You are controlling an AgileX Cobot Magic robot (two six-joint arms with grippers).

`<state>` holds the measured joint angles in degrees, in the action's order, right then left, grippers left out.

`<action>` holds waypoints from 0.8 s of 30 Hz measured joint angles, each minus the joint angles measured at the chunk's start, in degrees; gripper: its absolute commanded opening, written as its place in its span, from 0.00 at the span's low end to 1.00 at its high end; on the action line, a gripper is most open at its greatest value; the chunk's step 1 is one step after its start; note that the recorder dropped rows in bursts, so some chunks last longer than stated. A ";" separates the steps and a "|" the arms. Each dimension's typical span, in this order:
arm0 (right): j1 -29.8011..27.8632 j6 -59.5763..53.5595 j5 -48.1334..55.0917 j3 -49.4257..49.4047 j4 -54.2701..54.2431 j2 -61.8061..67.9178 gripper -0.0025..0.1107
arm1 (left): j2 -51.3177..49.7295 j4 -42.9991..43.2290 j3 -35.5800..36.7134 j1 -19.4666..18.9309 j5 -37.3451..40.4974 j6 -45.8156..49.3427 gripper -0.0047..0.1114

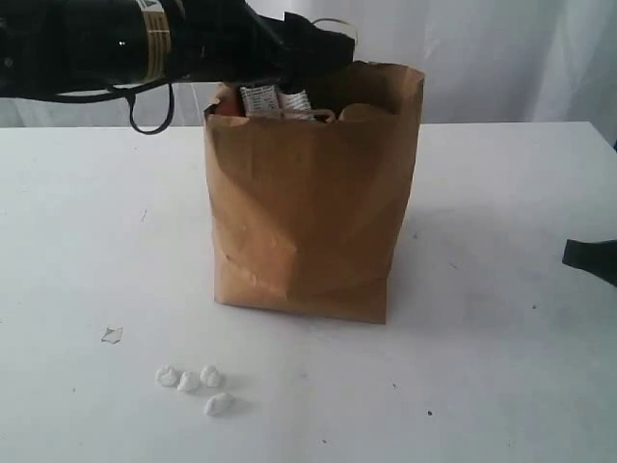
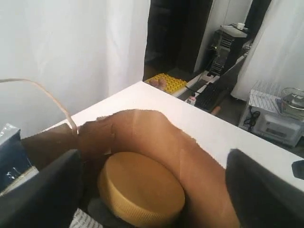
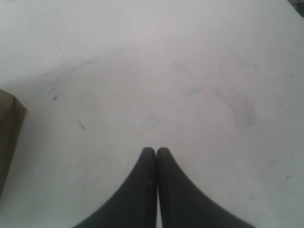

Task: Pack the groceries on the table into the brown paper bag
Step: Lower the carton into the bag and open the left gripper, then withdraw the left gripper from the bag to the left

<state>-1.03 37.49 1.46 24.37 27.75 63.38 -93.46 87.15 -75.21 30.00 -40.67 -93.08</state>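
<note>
Reaching in from the exterior view's left, the left arm (image 1: pixel 145 43) hangs over the brown paper bag (image 1: pixel 308 222), which stands upright on the table (image 1: pixel 501 376) with packets showing at its mouth.

Left wrist: left gripper (image 2: pixel 154 190) jaws wide apart, tan-lidded glass jar (image 2: pixel 141 187) between them inside the bag — unclamped. Risk: a finger hooks the paper handle (image 2: pixel 47 97) on lifting and tips the bag.

Right wrist: right gripper (image 3: pixel 156 153) jaws together, low over the table.
</note>
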 measured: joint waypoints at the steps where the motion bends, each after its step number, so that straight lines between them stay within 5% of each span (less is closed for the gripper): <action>1: 0.00 0.31 0.00 0.00 0.00 0.00 0.02 | 0.00 0.73 0.00 0.00 -0.09 -0.25 0.76; 9: 0.00 1.54 1.25 0.00 0.00 0.00 0.02 | 0.00 5.93 -0.12 0.00 -2.81 -0.63 0.75; 14: 0.00 1.54 1.82 0.00 0.00 0.00 0.02 | 0.96 6.96 -0.12 0.00 -1.97 -0.63 0.63; 24: 0.00 4.50 5.20 0.00 0.00 0.00 0.02 | 11.18 11.97 -0.12 0.00 18.32 0.22 0.52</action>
<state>-1.03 41.99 6.66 24.37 27.75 63.38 -82.27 99.12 -75.33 30.00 -22.34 -92.87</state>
